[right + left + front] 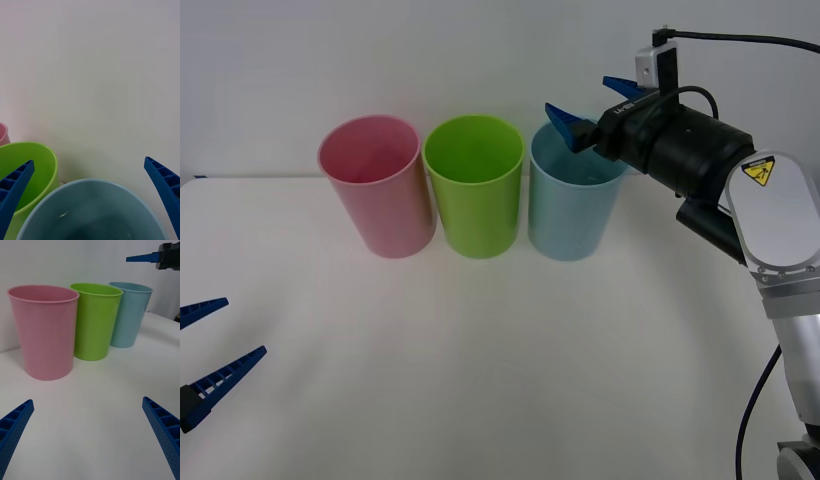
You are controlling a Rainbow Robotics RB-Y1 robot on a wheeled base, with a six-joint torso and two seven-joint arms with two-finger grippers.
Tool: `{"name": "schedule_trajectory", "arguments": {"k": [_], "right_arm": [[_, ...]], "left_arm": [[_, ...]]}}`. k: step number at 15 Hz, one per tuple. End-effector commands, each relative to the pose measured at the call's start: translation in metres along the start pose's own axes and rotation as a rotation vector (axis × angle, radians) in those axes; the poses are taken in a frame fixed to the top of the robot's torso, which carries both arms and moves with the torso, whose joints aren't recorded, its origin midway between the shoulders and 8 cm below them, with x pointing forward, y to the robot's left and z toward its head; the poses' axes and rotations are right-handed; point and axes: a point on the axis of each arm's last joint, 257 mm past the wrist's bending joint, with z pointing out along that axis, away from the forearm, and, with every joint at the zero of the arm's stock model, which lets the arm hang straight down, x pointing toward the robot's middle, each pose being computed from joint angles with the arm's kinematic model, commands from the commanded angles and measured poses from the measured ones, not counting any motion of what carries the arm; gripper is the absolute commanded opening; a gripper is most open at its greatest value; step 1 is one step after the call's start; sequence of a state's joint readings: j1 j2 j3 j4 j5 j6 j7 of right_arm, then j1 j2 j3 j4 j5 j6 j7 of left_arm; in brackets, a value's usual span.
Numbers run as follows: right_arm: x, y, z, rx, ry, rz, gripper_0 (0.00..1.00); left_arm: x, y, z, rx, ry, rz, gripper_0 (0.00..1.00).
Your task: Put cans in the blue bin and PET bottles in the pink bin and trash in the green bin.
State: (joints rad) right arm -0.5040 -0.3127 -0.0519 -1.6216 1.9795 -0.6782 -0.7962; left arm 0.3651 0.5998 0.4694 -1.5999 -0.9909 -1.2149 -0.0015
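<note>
R gripper (589, 106) above blue bin (572, 215), jaws apart

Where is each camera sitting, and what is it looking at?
Front view: above the arms, looking forward and down at the table; the right gripper, open, hangs over the blue bin, the left gripper, open, waits low.
Right wrist view: on the right wrist, looking into the blue bin, its own fingers apart.
Left wrist view: low on the left wrist, facing the pink bin.
Shared: the green bin.
</note>
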Motion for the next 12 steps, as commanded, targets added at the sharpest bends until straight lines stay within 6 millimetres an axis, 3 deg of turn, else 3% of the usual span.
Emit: {"name": "schedule_trajectory", "arguments": {"k": [1,5,8,12], "right_arm": [[-0.010,0.015,-0.041,-0.081,-0.012,0.013,1.00],[-0.001,0.044,-0.112,-0.177,0.007,0.022,1.00],[0.023,0.060,-0.157,-0.220,0.034,-0.017,1.00],[0.071,0.078,-0.214,-0.249,0.091,-0.056,1.00]], "left_arm": [[0.000,0.000,0.000,0.000,0.000,0.000,1.00],[0.000,0.000,0.000,0.000,0.000,0.000,1.00],[0.000,0.000,0.000,0.000,0.000,0.000,1.00],[0.000,0.000,0.000,0.000,0.000,0.000,1.00]]}}
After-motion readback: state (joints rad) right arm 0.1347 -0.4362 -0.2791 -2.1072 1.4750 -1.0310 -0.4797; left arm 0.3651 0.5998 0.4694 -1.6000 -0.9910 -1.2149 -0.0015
